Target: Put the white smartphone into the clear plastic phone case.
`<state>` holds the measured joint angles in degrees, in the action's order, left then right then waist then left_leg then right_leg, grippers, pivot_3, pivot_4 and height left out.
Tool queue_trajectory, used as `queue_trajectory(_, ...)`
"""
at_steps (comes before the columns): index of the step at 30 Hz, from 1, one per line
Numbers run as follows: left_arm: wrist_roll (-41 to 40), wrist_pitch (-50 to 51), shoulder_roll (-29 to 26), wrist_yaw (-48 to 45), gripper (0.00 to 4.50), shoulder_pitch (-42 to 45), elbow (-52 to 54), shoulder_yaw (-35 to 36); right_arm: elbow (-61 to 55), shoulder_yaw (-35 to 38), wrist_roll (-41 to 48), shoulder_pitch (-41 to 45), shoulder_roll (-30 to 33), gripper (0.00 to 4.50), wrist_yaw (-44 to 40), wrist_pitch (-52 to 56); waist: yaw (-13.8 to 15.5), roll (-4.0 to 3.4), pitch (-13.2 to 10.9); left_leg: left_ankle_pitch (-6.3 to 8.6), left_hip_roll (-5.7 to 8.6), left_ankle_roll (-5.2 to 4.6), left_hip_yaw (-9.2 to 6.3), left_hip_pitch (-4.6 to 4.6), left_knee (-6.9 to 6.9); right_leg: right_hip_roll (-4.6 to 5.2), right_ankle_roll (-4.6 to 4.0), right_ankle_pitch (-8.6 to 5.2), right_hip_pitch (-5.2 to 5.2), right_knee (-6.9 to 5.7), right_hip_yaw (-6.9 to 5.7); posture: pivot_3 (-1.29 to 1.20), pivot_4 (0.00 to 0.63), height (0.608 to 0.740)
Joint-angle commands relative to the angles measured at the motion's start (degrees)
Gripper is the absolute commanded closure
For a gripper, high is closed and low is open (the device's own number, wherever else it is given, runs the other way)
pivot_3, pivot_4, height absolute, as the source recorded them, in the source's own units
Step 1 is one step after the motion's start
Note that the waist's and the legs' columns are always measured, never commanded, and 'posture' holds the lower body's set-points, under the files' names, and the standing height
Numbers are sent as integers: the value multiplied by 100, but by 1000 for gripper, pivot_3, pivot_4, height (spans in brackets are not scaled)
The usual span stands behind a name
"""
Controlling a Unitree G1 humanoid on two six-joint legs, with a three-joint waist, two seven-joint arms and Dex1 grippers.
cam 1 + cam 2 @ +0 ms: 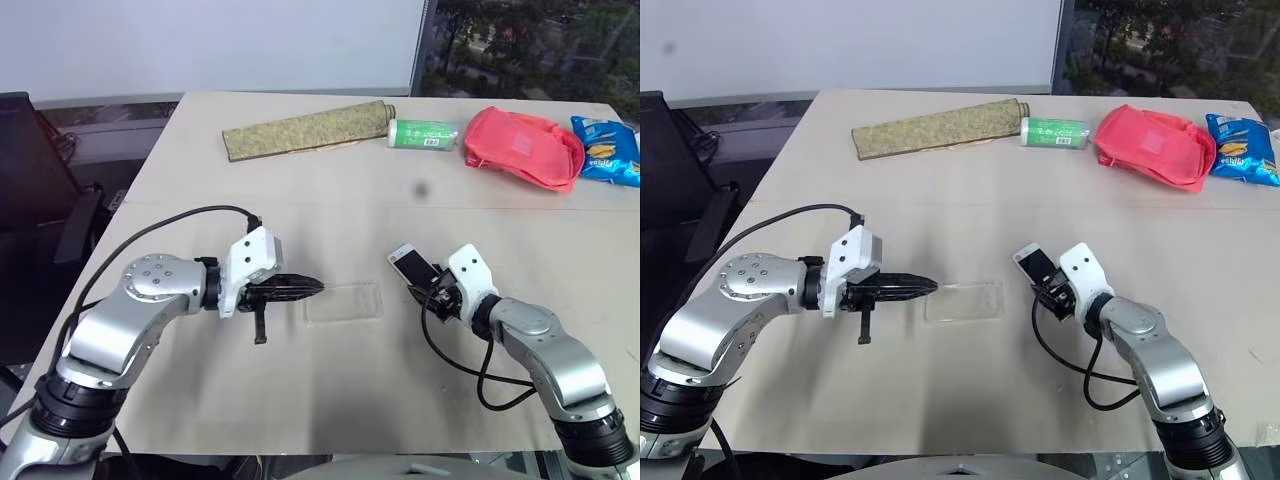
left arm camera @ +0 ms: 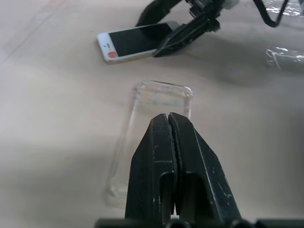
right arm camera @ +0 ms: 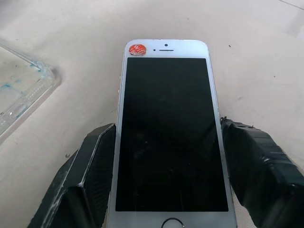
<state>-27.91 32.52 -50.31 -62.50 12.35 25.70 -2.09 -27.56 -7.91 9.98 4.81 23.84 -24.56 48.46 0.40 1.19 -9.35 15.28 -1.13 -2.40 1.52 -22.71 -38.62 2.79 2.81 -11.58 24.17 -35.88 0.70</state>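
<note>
two grippers are at work on the beige bench, and i read the step in hand as the pick-up of the phone, with the insertion not yet begun.

right gripper: its black fingers stand on either side of the white smartphone with black screen and rounded corners, one at each long edge, grasping it near the home-button end. in the head views the phone is tilted, its far end low toward the bench. whether that end touches the bench i cannot tell. a small red sticker sits at its top corner.

left gripper: fingers clenched tight together with nothing between them, tips pointing at the clear, thin plastic phone case with rounded corners and low rim. the case lies flat on the bench, open side apparently up, between the two grippers. the left tips are at or just over its near short end; contact i cannot confirm.

phone and case are near each other but apart; the case is empty.

next move, as i judge it: carry the phone over the case, line its long axis up with the case's, seat one end under the rim, then press the rest down. the left fingers likely need to pin the case so that it does not slide.
</note>
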Motion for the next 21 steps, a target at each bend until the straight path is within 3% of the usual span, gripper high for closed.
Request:
queue_trajectory(1, 119, -261, -15, -56, 4500, -28, -75, 8, 281, 47, -81, -80, 185, 1619, 10, 79, 16, 1, 1, 0, 0, 0, 1, 1, -1, 0, 1, 0, 0, 0, 0, 0, 150, 740)
queue_trajectory(7, 210, -492, 52, -17, 4500, -38, -221, 63, 161, 11, -16, 319, 660, 1619, -624, -776, 39, -2, -1, -1, 2, 0, 3, -2, -5, 1, 5, -2, 0, 0, 2, 0, 150, 740)
queue_trajectory(15, -6, -311, 122, 59, 4500, 229, -151, 150, 233, -38, 764, 1219, 1787, 1619, -2645, -1218, 21, -10, -10, 0, -6, 0, -6, -5, -4, -14, 0, 0, 3, 0, -4, 0, 150, 740)
queue_trajectory(20, -21, -224, 91, 147, 4500, 252, -41, 177, 618, -54, 508, 1379, 1709, 1619, -2173, -789, 23, -9, -11, 0, -5, -1, -4, -6, 0, -13, -2, 1, 4, 0, -3, 0, 150, 740)
queue_trajectory(21, -46, -185, 79, 176, 4500, 232, 5, 207, 564, 7, 467, 1314, 1619, 1372, -1933, -615, 24, -8, -11, 0, -5, -1, -4, -7, 0, -12, -2, 1, 4, 0, -1, 0, 150, 740)
